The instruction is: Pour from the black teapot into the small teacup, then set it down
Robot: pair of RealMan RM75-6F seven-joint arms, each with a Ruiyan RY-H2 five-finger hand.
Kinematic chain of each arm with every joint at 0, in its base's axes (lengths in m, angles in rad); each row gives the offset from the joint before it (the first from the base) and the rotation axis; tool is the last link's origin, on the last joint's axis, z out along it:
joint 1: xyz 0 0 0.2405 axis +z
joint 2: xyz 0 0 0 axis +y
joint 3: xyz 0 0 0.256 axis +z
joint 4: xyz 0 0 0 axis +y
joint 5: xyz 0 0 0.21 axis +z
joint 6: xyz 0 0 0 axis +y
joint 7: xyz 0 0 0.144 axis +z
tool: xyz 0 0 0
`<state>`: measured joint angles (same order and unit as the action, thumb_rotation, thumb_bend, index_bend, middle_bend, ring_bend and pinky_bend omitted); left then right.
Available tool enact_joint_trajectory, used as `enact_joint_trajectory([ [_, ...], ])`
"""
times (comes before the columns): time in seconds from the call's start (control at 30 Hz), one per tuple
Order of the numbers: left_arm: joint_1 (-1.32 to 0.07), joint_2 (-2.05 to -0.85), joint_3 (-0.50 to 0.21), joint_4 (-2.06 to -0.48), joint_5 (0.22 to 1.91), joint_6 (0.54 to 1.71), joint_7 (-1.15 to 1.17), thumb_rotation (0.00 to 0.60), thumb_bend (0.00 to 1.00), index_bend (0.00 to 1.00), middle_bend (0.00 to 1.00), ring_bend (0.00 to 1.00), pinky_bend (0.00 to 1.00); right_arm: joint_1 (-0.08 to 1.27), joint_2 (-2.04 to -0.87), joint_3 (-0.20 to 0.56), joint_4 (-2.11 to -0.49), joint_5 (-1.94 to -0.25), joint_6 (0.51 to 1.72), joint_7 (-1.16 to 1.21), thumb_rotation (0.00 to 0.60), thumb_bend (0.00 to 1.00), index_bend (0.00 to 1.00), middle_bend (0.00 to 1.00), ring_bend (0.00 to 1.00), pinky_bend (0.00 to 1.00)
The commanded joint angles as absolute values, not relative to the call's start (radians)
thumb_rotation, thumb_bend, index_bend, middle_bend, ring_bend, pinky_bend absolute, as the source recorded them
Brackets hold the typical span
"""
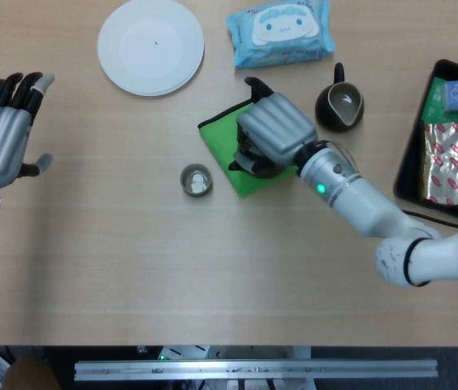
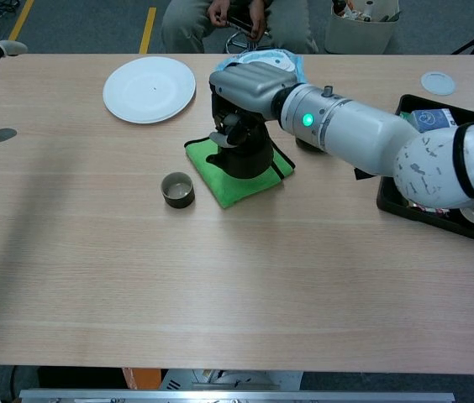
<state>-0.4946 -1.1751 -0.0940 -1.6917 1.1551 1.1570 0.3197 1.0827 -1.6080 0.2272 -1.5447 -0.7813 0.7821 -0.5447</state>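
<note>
Teapot in its grasp, the right hand hangs over the green cloth, fingers wrapped around the pot's upper part so the black body sits below the palm. In the head view the pot is mostly hidden under the hand, with only its dark edge showing toward the teacup. That small cup stands on the bare table just beside the cloth's left corner, apart from the pot. Holding the pot from above leaves its body free to tip, and I judge the carry toward the cup to be nearly done, with the pour not yet begun. Whether the pot touches the cloth or floats just above it cannot be told.

Off at the table's far left, the left hand is empty with its fingers spread flat, well apart from the work, probably so as not to crowd the pouring arm.

Farther back lie a white plate and a pack of wipes. A dark pitcher stands behind the right forearm.
</note>
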Motion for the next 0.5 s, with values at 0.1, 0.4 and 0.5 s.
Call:
enact_joint_trajectory([
  [0.1, -0.489, -1.172, -0.095, -1.693, 1.160, 1.160, 0.315, 0.600, 0.21, 0.01, 0.09, 0.07, 0.13, 1.128, -1.643, 0.225, -1.510, -0.738, 0.781, -0.577, 0.520, 0.37, 1.00, 0.97, 0.88, 0.03],
  [0.4, -0.477, -1.168, -0.099, -1.694, 1.168, 1.169, 0.306, 0.600, 0.21, 0.01, 0.09, 0.07, 0.13, 1.194, -1.683, 0.232, -1.452, -0.684, 0.777, -0.605, 0.522, 0.37, 1.00, 0.97, 0.88, 0.03],
  [0.5, -0.473, -1.168, -0.101, -1.693, 1.167, 1.171, 0.303, 0.600, 0.21, 0.01, 0.09, 0.07, 0.13, 1.213, -1.696, 0.231, -1.430, -0.669, 0.772, -0.612, 0.524, 0.37, 1.00, 0.97, 0.88, 0.03],
])
